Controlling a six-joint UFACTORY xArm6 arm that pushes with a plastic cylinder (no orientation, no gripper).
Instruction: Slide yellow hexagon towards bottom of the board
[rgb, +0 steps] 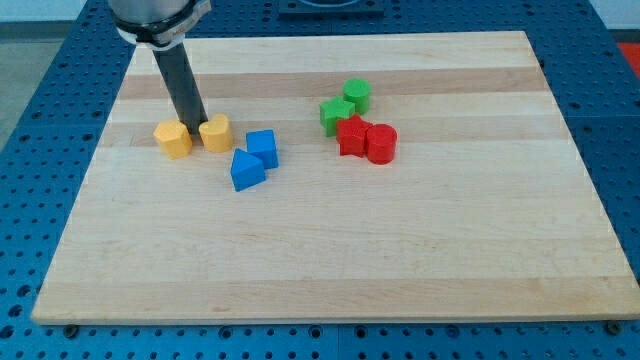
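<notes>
The arm ends in a plain rod (no claw to open or close), and my tip (194, 123) sits between the yellow hexagon (173, 139) at the view's left and the yellow heart (215, 132), touching or nearly touching both. Two blue blocks (254, 160) lie just right-below; green and red blocks (357, 122) cluster farther right on the wooden board (330, 250).

Desk (330, 270), view's left: tip (194, 149) between yellow hexagon (173, 140) and yellow heart (215, 133) (close beside both). Just right: blue cube (263, 148), blue wedge (246, 171) touching below-left. Further right, clustered: green cylinder (358, 95), green star (335, 114), red star (351, 136), red cylinder (381, 144).
</notes>
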